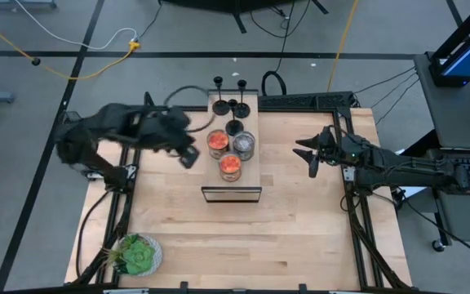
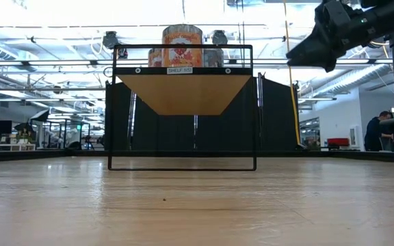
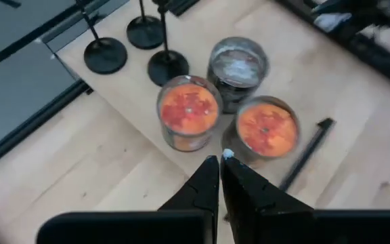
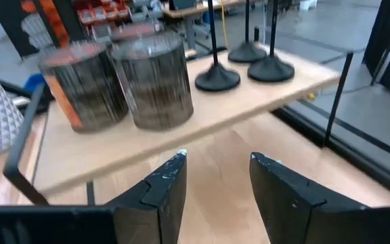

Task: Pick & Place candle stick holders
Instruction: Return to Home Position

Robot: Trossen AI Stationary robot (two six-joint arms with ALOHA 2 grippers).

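Wood runs under everything: a pale table (image 1: 300,237), with a plant (image 1: 137,255) well nearer than the shelf (image 1: 250,176) and off to its left. Just beside the shelf's left edge, level with the candles, hangs the left gripper (image 3: 219,160), its fingers pressed together on nothing. Well apart from the shelf's right edge waits the right gripper (image 4: 217,163), fingers spread and empty, pointing at the shelf. On the shelf's nearer half stand two orange candles (image 1: 230,167) and a grey candle (image 1: 244,144), close together. Behind them, at the shelf's far end, are the three holders (image 1: 234,126), one just beyond the candles and two more side by side at the far edge. Each holder stands upright on its round black base, the thin stem rising straight from the shelf, so the long axis is vertical and the cup faces up. With everything on the shelf, what seems left is to draw the arms back to rest. I judge that the left arm should go outward and up from the shelf's left edge first and fold only once clear, since a sweep toward the shelf could clip the nearest orange candle or tip a top-heavy holder. The right arm has open room and need only fold back.
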